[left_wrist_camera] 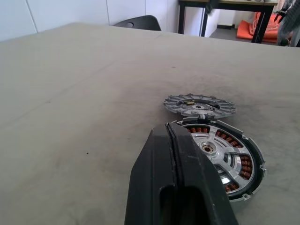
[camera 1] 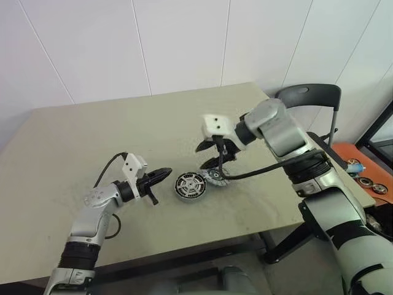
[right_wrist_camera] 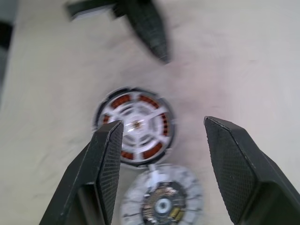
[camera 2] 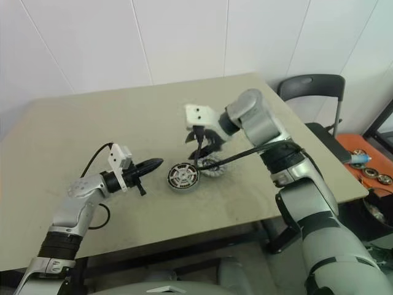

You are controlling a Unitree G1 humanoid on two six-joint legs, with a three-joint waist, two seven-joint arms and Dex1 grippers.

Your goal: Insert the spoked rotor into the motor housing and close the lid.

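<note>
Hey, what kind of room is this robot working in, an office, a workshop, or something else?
Probably a plain lab or workshop room. A bare beige table stands against white panelled walls, a black chair is beside it, and the motor housing with its lid alongside lies on the tabletop.

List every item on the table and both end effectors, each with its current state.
Spoked rotor: seated in the motor housing.
Motor housing: flat on the table, uncovered.
Lid: flat beside the housing, not fitted.
Left end effector: shut, empty.
Right end effector: open, empty, above the parts.
</note>
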